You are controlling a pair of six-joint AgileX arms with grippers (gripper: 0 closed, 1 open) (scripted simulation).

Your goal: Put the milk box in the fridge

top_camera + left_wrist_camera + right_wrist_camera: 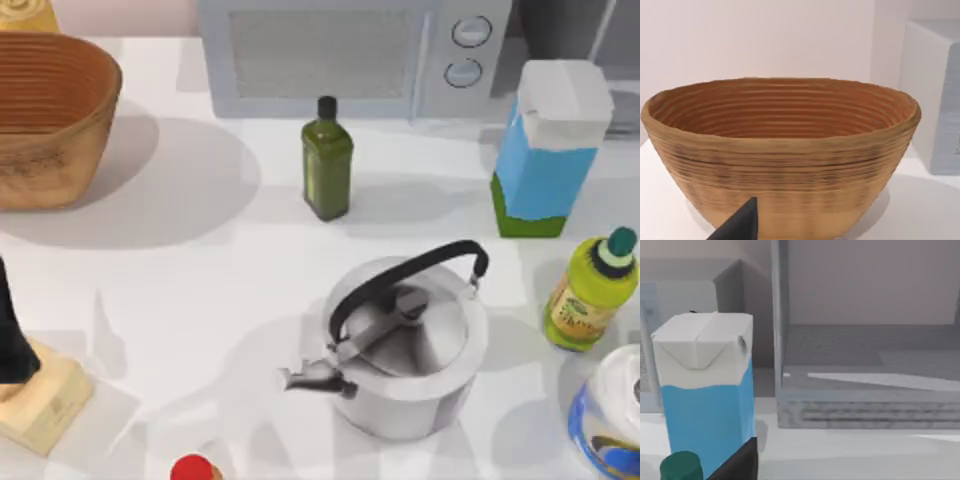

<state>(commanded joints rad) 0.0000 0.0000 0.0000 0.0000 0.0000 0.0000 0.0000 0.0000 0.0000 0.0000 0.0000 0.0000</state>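
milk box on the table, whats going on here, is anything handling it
Nothing holds the milk box at this moment. It stands upright on the table at the right, in front of the fridge, whose inside is open to the right wrist view. The carton is still outside it. A yellow-green bottle stands just in front of the carton, and a kettle sits mid-table. The left wrist camera faces the wooden basket at the left.

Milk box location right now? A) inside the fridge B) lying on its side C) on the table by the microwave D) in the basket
C: the milk box stands upright on the table, right of the microwave, outside the fridge.
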